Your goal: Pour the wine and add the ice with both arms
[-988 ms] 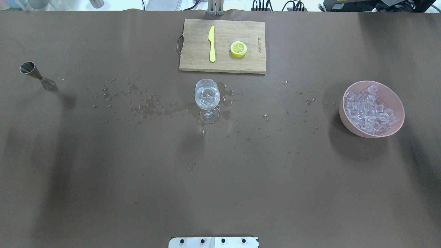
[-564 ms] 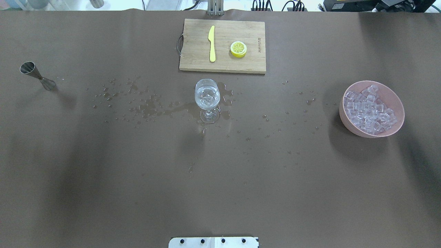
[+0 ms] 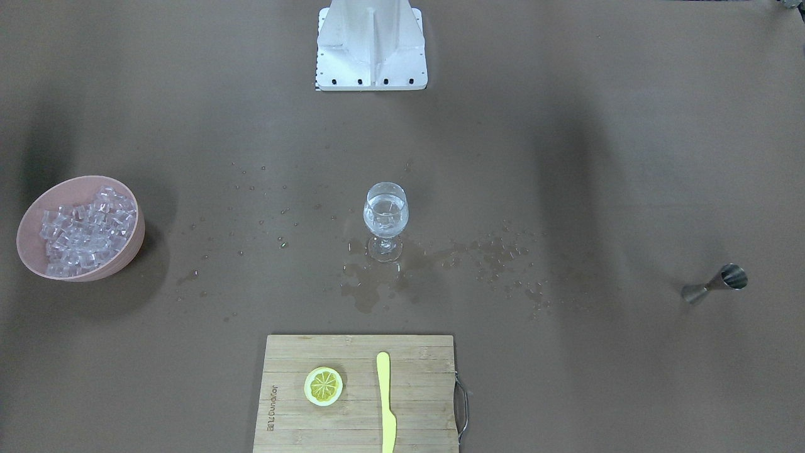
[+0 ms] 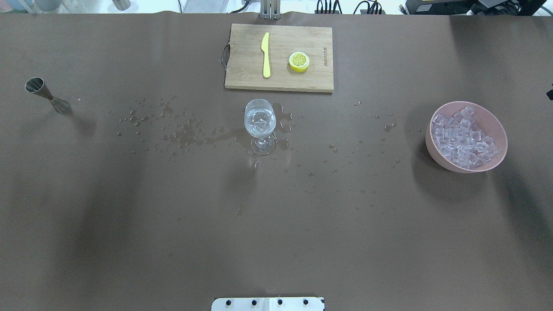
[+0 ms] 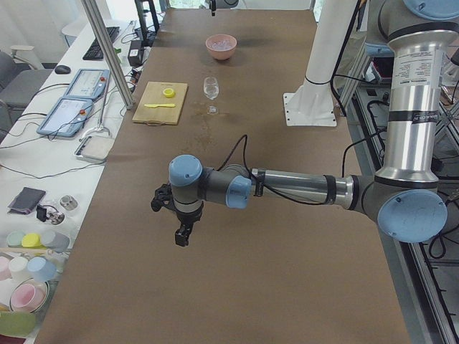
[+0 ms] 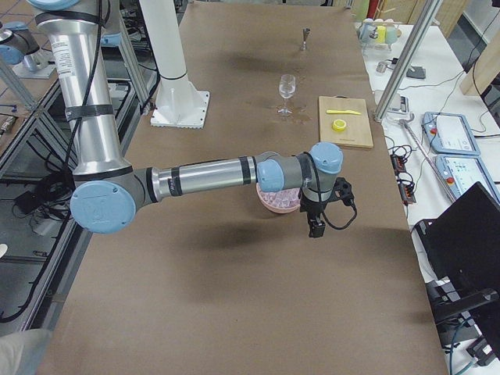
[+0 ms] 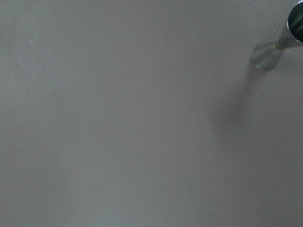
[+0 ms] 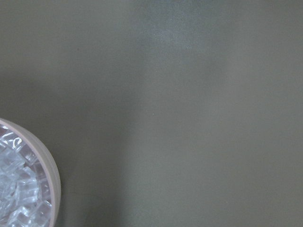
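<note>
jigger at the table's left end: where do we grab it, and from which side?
Take the jigger at its narrow waist, between the two cones. It stands upright, so level fingers closing there would sit under the upper cone's flare. Probably come in from the robot's side with the left gripper, the one on that end.

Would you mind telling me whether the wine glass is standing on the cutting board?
No, the wine glass stands on the wet table, apart from the cutting board.

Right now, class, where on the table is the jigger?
In the overhead view the jigger stands at the far left, on the robot's left side, well left of the glass and the spilled drops.
</note>
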`<state>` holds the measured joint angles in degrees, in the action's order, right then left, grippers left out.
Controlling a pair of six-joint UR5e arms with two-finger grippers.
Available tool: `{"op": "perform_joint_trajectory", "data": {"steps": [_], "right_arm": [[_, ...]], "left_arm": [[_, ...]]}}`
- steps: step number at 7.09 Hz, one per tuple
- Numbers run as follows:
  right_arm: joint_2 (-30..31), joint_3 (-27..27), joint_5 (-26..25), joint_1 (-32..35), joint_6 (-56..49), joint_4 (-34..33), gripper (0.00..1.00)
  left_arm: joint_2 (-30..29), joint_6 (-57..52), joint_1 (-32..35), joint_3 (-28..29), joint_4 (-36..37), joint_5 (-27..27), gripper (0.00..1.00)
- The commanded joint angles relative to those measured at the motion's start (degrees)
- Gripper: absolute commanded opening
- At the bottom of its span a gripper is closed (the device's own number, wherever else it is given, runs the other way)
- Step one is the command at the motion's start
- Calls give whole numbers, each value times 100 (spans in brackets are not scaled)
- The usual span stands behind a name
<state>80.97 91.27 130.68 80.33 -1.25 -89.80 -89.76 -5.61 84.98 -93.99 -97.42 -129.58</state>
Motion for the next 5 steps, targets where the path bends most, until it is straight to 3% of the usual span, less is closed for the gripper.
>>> {"op": "perform_joint_trajectory", "data": {"steps": [1, 5], "right_arm": [[-11, -12, 10, -53, 29, -3, 100], [-11, -12, 1, -53, 37, 32, 100]], "left_arm": [[-6, 16, 1, -23, -171, 3, 98], [2, 7, -8, 39, -252, -15, 98]]}}
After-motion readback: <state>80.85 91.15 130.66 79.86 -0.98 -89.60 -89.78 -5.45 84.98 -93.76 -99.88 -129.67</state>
